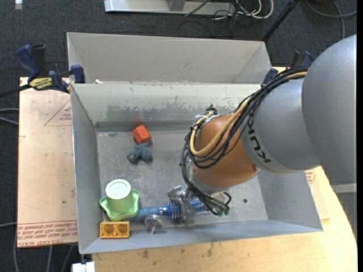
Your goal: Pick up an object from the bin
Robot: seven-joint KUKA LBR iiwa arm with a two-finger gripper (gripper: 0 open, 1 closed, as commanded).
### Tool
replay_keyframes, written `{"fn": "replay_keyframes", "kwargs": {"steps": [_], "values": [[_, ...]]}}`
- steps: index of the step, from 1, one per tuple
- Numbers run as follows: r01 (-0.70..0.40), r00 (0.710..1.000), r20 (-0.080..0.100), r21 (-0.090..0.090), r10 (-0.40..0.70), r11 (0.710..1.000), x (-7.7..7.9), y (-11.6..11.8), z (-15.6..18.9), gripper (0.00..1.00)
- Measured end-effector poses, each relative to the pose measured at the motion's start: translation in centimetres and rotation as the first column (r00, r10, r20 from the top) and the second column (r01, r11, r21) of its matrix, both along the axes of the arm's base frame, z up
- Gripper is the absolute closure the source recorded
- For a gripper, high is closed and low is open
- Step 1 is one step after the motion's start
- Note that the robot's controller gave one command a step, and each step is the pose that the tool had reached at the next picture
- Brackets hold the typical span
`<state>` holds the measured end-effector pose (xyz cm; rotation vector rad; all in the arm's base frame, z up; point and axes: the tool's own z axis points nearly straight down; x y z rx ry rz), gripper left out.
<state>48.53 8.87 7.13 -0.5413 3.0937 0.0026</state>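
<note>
My gripper (182,202) is low over the bin's floor at the front middle, under the orange wrist cover. It sits right at the right end of a blue rod-like thing with ribbed coils (164,211) that lies along the front wall. Whether it grips that thing is hidden. A small clear round piece (153,224) lies just left of and below the blue thing. Further left, a green cup with a pale lid (119,199) stands upright.
A yellow-orange brick (114,229) lies in the front left corner. A red-orange block (140,134) and a grey-blue lumpy piece (140,155) lie near the back left. The arm and its cables cover the bin's right half.
</note>
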Motion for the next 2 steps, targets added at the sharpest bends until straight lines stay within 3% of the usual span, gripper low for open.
{"fn": "replay_keyframes", "kwargs": {"steps": [1, 2], "values": [[0.04, 0.999, 0.008, -0.001, -0.04, 0.999, 2.2, -3.1, 11.6, 1.0], [0.034, 0.999, 0.011, 0.0, -0.034, 0.999, 2.7, -2.8, 29.6, 1.0]]}}
